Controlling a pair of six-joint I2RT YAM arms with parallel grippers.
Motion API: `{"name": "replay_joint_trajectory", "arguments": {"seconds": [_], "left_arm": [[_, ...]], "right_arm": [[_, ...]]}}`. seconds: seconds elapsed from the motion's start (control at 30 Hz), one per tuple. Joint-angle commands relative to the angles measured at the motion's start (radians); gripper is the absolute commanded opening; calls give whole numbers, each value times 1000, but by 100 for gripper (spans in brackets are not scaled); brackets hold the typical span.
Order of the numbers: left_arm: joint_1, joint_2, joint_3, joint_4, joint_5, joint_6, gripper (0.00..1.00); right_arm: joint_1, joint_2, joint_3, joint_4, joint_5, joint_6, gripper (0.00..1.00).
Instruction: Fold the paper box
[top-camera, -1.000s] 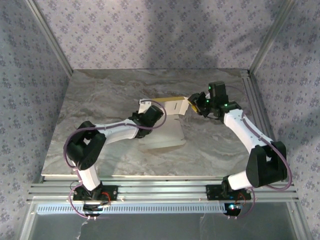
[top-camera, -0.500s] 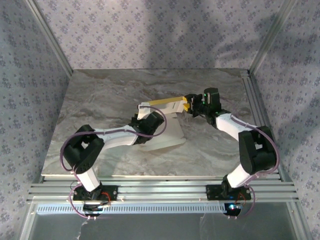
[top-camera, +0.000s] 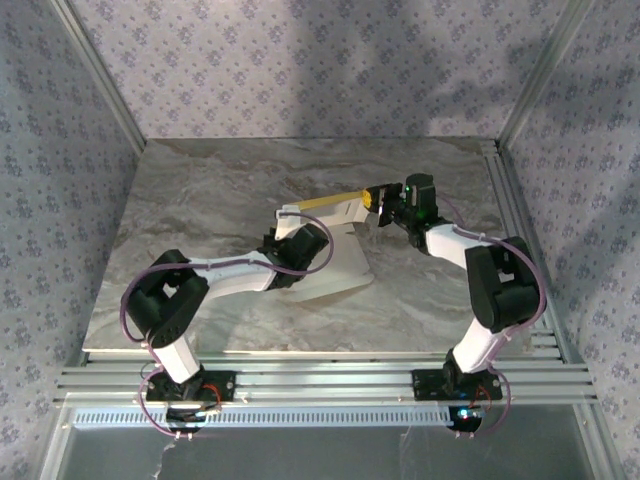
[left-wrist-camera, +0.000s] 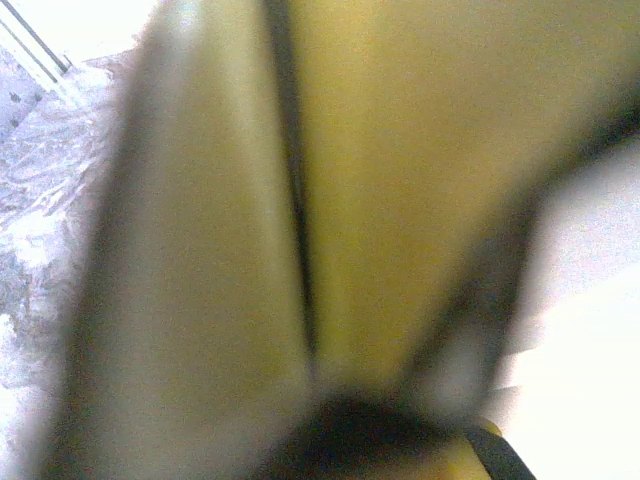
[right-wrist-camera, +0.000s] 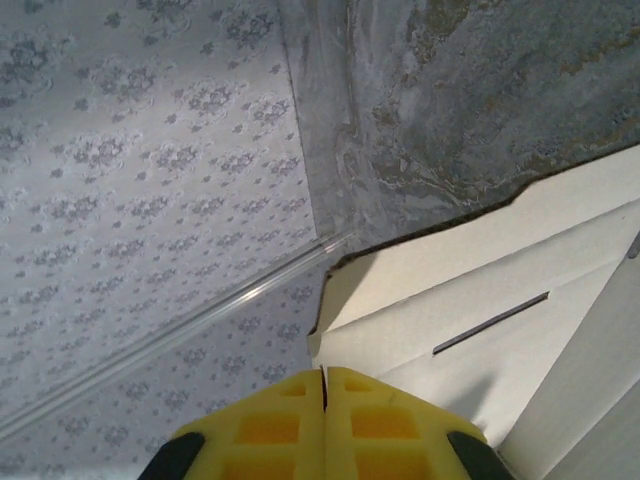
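Note:
The paper box (top-camera: 338, 262) is a partly folded card in the middle of the table, white on top, with a raised panel showing a yellow edge (top-camera: 335, 201). My left gripper (top-camera: 288, 218) is at the card's left end and shut on it. In the left wrist view the card's yellow face (left-wrist-camera: 400, 150) is blurred and very close, with a dark fold line running down toward the jaws. My right gripper (top-camera: 383, 203) is at the card's right end. Its yellow fingers (right-wrist-camera: 324, 372) are pressed together on the corner of a cream flap (right-wrist-camera: 450, 290) that has a slot cut in it.
The marble tabletop (top-camera: 220, 200) is bare around the card. Metal frame posts and patterned walls (top-camera: 300, 60) enclose the back and sides. A rail (top-camera: 515, 215) runs along the right edge, close to the right arm's elbow.
The right gripper closed onto the flap's corner. The right arm drew in, its elbow swinging nearer and its gripper shifting slightly left. The yellow panel tipped up a little.

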Motion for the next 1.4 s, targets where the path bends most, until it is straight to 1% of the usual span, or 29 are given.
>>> {"name": "replay_joint_trajectory", "arguments": {"seconds": [0.0,0.13,0.3,0.37,0.47,0.57,0.67,0.87,0.9,0.97,1.03,1.07,1.1,1.17,1.23,1.3,1.33,1.37], "left_arm": [[-8,-44,-11,54,-4,-58,0],[-9,-31,20,37,26,-132,0],[-17,-17,59,10,25,-205,0],[-22,-12,73,1,24,-223,0],[-36,-3,88,-1,6,-236,0],[-44,9,101,7,-4,-239,0],[-51,32,133,-1,-10,-238,0],[-51,66,169,-15,-13,-249,0],[-51,66,168,-15,-13,-249,0],[-50,57,161,-17,-14,-245,0],[-43,43,153,-15,-7,-230,0],[-36,32,149,-24,0,-224,0],[-30,22,144,-27,9,-216,0],[6,-4,137,-54,60,-202,0],[45,-31,130,-78,111,-183,0],[78,-61,117,-85,149,-160,0],[95,-75,112,-73,188,-132,0],[112,-82,117,-72,232,-104,0]], "right_arm": [[9,8,-17,103,23,105,0],[33,6,-42,151,56,213,0],[58,10,-55,176,108,302,0],[68,19,-58,217,146,343,0],[80,38,-40,272,182,411,0],[106,56,-23,245,189,501,0],[153,72,-44,244,239,598,0],[196,111,-15,283,277,685,0],[196,112,-14,289,284,689,5],[186,109,-17,314,289,679,20],[159,91,-38,348,289,635,36],[133,71,-47,346,266,581,42],[102,47,-47,310,209,524,46],[31,-37,-20,134,41,333,57],[-11,-135,16,-144,-81,99,62],[-34,-250,15,-343,-89,-102,67],[-48,-307,18,-462,-76,-201,68],[-59,-352,31,-538,-59,-297,68]]}}
